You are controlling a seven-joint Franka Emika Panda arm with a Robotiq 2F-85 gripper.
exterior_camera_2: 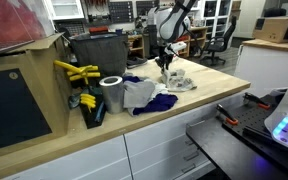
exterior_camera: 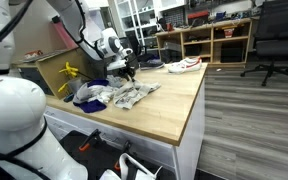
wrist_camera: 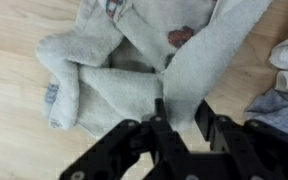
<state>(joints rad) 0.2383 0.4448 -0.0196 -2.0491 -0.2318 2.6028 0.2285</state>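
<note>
Workbench of pale butcher-block wood (exterior_camera: 179, 105) carries everything here, in both exterior views, with a loose heap of laundry spread across its middle. Largest in that heap is the crumpled light-grey terry cloth (wrist_camera: 114, 85). It lies on the wood at one end of the heap, and its folds cross in an X under the wrist camera. A dark blue fabric piece (exterior_camera_2: 156, 102) lies just beside it, and a grey metal cylinder (exterior_camera_2: 111, 92) stands well apart, past the blue piece. The black 2-finger Robotiq gripper (wrist_camera: 181, 110) hangs straight down onto the grey cloth, and 1 raised ridge of it runs into the gap between the jaws. The jaws stand part-way apart with fabric between them; whether they pinch that ridge or merely flank it I cannot tell. To handle this cloth well, I judge the fingers (wrist_camera: 160, 118) should straddle only that 1 ridge, low enough to catch both layers yet clear of the wood. They should be centred so the fold does not slip sideways, and kept off the blue piece so that it is not dragged along.
</note>
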